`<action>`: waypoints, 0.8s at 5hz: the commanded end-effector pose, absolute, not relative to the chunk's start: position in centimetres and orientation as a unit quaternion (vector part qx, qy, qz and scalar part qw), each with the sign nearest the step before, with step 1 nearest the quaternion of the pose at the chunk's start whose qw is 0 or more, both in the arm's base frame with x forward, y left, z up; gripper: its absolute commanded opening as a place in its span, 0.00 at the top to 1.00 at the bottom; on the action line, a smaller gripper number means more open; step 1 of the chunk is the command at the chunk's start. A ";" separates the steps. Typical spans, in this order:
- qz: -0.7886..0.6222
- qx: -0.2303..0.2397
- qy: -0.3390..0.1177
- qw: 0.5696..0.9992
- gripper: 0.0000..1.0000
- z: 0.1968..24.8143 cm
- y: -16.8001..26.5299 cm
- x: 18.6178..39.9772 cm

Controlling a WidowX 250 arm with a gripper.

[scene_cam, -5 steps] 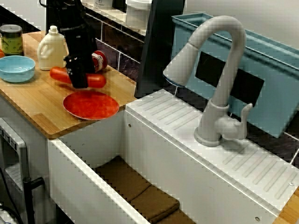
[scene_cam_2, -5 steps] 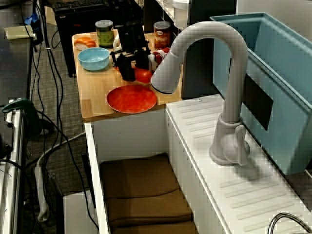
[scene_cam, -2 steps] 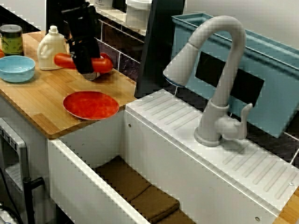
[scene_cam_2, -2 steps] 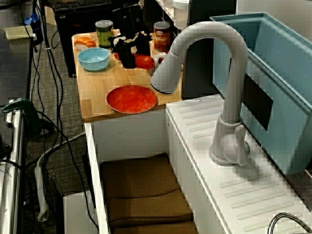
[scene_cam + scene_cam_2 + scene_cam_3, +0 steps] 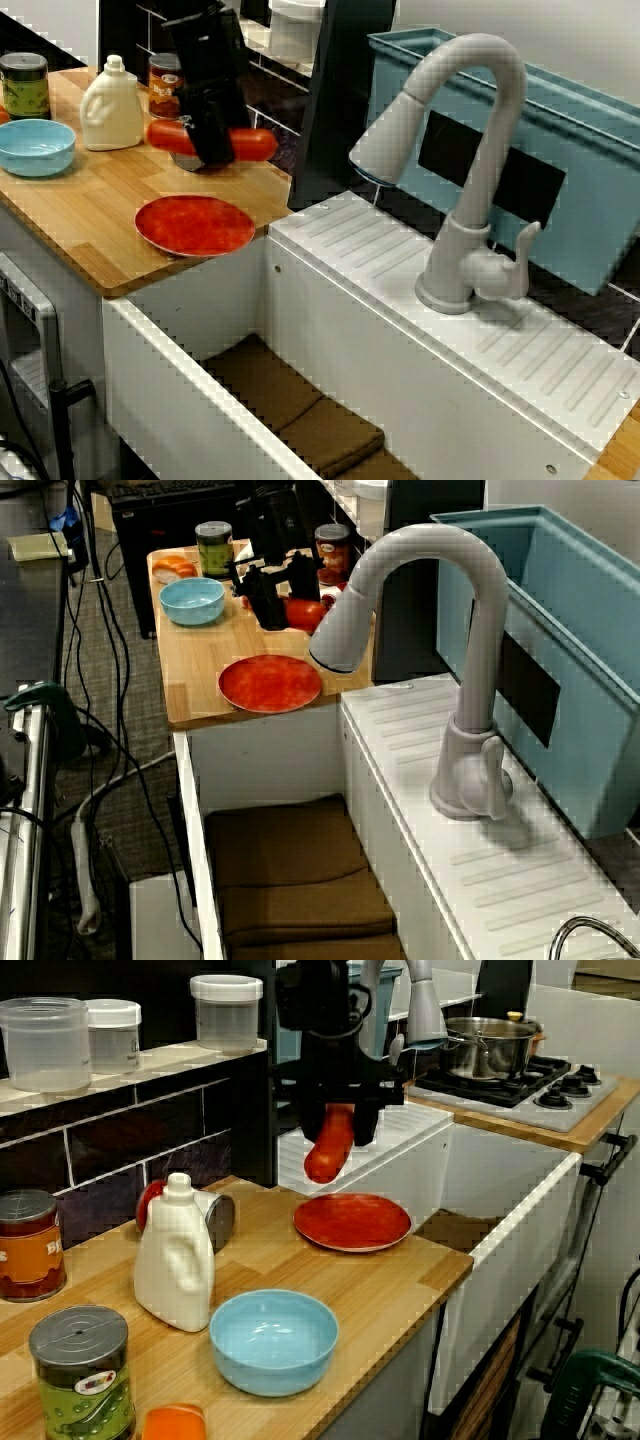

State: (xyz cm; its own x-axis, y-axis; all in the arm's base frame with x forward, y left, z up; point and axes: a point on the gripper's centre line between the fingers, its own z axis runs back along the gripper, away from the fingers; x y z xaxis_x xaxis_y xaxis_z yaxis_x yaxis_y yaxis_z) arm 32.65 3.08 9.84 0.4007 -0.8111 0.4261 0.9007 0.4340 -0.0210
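Sausage (image 5: 256, 145) crosswise within end effector (image 5: 214, 148)

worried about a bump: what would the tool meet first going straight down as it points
Likely the counter just behind the plate; the sausage in the tool would land first. Depth unclear, maybe the plate's rim.

My gripper (image 5: 212, 150) is clamped across the middle of what looks like a red sausage (image 5: 256, 145), held level above the wooden counter (image 5: 80, 215), behind the red plate (image 5: 195, 226).
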 end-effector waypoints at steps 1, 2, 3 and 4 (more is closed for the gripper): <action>-0.524 -0.086 -0.195 0.824 1.00 10.3 1.9 32.5; -0.524 -0.074 -0.186 0.828 1.00 9.0 1.9 32.4; -0.522 -0.064 -0.180 0.831 1.00 8.4 2.0 32.5; -0.519 -0.061 -0.174 0.835 0.88 7.8 2.3 32.7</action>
